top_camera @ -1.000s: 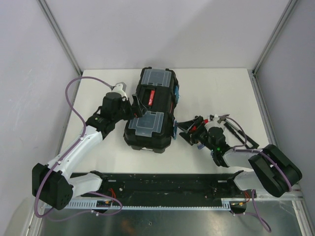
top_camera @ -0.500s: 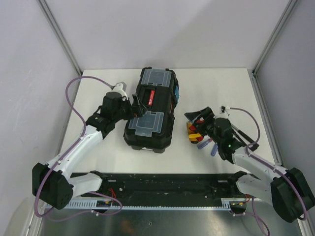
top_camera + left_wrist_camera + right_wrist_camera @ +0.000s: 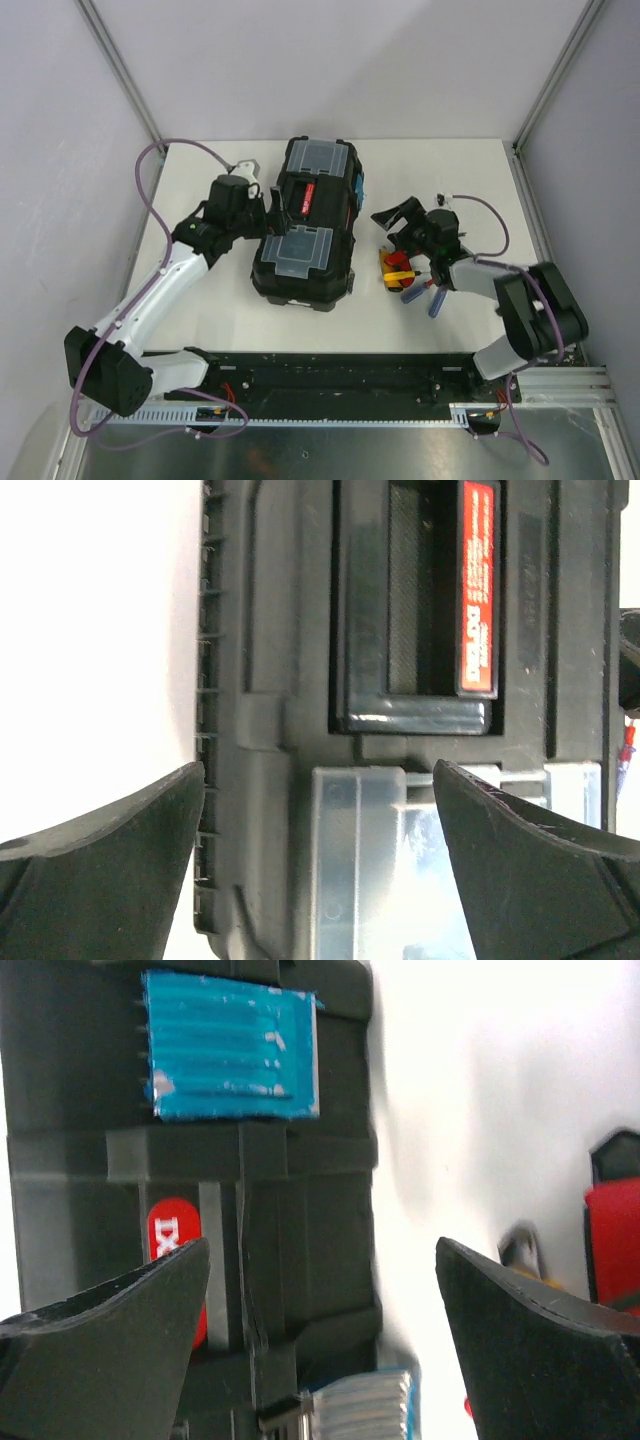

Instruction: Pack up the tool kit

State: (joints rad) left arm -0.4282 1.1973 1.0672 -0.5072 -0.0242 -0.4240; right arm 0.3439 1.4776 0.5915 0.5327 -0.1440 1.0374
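Note:
The tool kit's black toolbox lies shut mid-table, with two clear lid compartments, a red-marked handle and a blue latch. My left gripper is open at the box's left edge. In the left wrist view its jaws straddle the corner of a clear compartment without touching it. My right gripper is open, right of the box and facing its latch side, with nothing between its fingers. Small screwdrivers lie loose on the table under it: red and yellow ones and two blue ones.
A black rail runs along the table's near edge over the arm bases. Metal frame posts and grey walls close in the left, right and back. A red tool part shows at the right wrist view's edge.
My right gripper moved away from the screwdriver pile toward the back of the table, leaving the screwdrivers on the table. The left gripper shifted slightly farther along the box's edge.

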